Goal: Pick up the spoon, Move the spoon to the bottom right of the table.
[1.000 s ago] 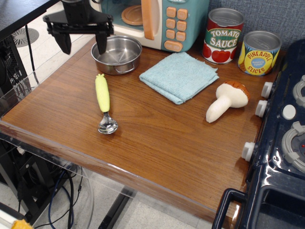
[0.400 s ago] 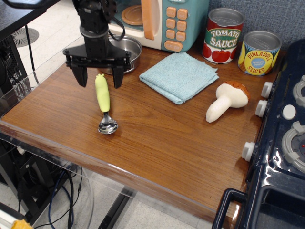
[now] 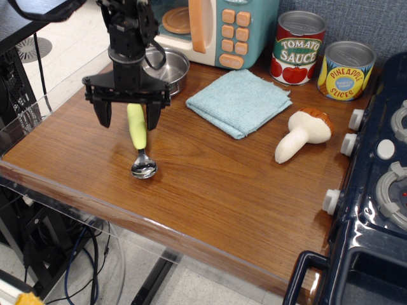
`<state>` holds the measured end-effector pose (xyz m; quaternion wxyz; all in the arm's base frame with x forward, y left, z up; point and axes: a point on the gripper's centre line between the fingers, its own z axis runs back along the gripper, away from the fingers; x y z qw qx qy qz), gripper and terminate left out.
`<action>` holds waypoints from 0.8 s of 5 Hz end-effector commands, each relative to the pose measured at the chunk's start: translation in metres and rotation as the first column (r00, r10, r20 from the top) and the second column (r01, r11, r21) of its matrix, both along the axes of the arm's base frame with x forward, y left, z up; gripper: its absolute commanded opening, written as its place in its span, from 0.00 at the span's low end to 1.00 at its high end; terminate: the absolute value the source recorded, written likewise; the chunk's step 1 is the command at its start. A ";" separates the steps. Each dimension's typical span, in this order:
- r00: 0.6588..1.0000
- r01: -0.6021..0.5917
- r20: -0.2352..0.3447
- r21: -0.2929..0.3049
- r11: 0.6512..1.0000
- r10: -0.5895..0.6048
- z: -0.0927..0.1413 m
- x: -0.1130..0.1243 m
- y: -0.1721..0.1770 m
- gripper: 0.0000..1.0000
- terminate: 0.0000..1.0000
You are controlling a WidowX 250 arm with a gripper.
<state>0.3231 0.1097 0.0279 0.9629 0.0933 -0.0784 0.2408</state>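
One glossy wood-grain table (image 3: 210, 190), clear acrylic edge, pale floor below.

spoon (image 3: 138, 138): plastic handle, shiny metal bowl | table (image 3: 210, 184): glossy wood | cloth (image 3: 239, 101): soft fabric

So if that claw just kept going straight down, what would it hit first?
Probably the table: the open gripper points down with its fingers either side of the yellow-green handle. The fingertips would likely meet the table; height is unclear.

The surface (image 3: 210, 190) held two cans (image 3: 299, 47), one spoon (image 3: 137, 133), one metal pot (image 3: 166, 68), one blue cloth (image 3: 239, 101), one toy mushroom (image 3: 304, 134), one toy microwave (image 3: 216, 28) and one toy stove (image 3: 375, 190).
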 end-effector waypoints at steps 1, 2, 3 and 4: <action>0.999 -0.044 0.032 0.028 0.999 0.043 -0.001 0.004 0.009 0.00 0.00; 0.998 -0.053 0.043 0.037 0.998 0.051 -0.002 0.003 0.007 0.00 0.00; 0.998 -0.052 0.042 0.033 0.998 0.051 0.000 0.002 0.005 0.00 0.00; 0.997 -0.055 0.058 0.030 0.998 0.053 0.005 0.001 0.006 0.00 0.00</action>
